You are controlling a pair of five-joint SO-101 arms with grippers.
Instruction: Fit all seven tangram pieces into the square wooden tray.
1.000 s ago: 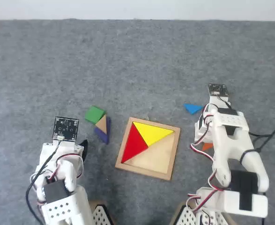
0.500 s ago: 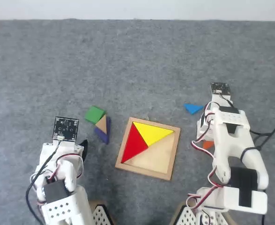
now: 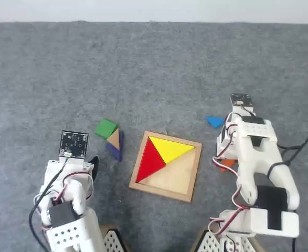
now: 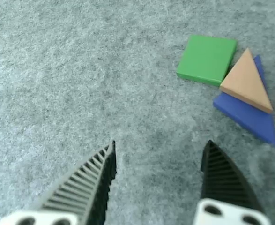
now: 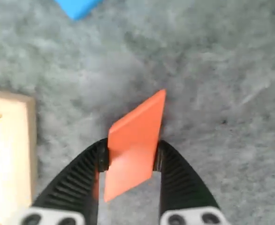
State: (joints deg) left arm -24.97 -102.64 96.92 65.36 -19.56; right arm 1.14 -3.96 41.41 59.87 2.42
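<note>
The square wooden tray (image 3: 189, 182) lies at the table's middle with a red triangle (image 3: 150, 160) and a yellow triangle (image 3: 170, 148) seated in it. My right gripper (image 5: 130, 154) is shut on an orange parallelogram (image 5: 135, 140), held just above the carpet beside the tray's corner (image 5: 8, 154); the orange piece (image 3: 226, 163) peeks out under the right arm (image 3: 251, 152). A blue triangle (image 3: 214, 121) (image 5: 76, 7) lies beyond it. My left gripper (image 4: 158, 159) stands open over bare carpet, short of a green square (image 4: 206, 59), tan triangle (image 4: 246, 82) and dark blue piece (image 4: 247, 117).
Green square (image 3: 106, 127), tan triangle (image 3: 113, 137) and dark blue piece (image 3: 115, 149) cluster just left of the tray. Grey carpet covers the table, with wide free room at the back. The left arm (image 3: 67, 184) sits at the front left.
The right arm has shifted slightly left toward the tray, and its gripper has just closed on the orange piece. The left arm has not moved.
</note>
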